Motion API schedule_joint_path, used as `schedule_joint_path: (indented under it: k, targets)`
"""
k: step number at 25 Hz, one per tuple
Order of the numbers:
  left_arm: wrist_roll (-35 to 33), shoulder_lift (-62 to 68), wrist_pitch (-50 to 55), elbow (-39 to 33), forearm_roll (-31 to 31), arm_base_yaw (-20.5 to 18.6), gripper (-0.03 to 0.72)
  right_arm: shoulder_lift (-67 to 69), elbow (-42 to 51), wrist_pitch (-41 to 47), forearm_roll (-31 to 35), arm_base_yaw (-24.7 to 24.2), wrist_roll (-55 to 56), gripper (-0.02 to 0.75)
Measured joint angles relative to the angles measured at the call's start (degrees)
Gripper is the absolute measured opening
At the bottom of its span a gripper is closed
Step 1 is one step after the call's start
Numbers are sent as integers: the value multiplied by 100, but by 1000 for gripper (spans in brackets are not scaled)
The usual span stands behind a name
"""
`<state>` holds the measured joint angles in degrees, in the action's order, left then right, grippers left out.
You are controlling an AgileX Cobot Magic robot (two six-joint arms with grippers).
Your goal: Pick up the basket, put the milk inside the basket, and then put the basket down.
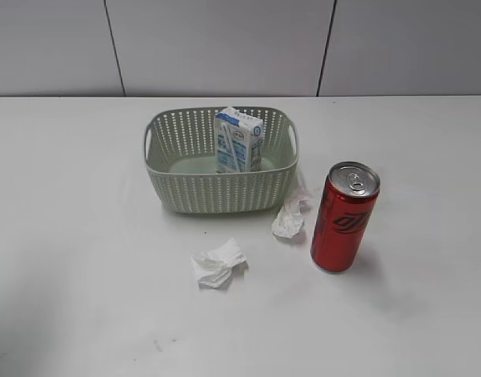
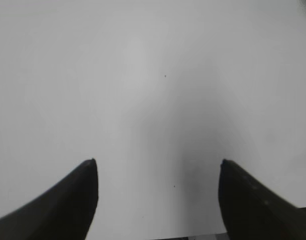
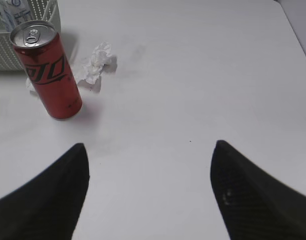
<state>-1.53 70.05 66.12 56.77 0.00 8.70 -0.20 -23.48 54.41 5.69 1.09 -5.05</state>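
The sage-green basket [image 1: 216, 191] rests on the white table, back of centre. The white-and-blue milk carton [image 1: 238, 140] stands upright inside it, toward its right side. A corner of the basket [image 3: 10, 47] and a bit of the milk [image 3: 20, 6] show at the top left of the right wrist view. My left gripper [image 2: 157, 162] is open and empty over bare table. My right gripper [image 3: 150, 145] is open and empty, on the near side of the can. Neither gripper shows in the exterior view.
A tall red soda can [image 1: 344, 217] stands right of the basket, also in the right wrist view [image 3: 47, 67]. Two crumpled white tissues lie in front of the basket: one [image 1: 218, 265] at centre, one [image 1: 290, 217] by the basket's right corner. A grey wall stands behind the table.
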Motion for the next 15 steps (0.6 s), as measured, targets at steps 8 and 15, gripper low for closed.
schedule_joint_path:
  k: [8,15]
  targets:
    - [153,-1466,-555,-1637,-81,0,571,0,0,0,0,0,0,592]
    - [153,-2485,-600,-2439,-139,0,570,0,0,0,0,0,0,592]
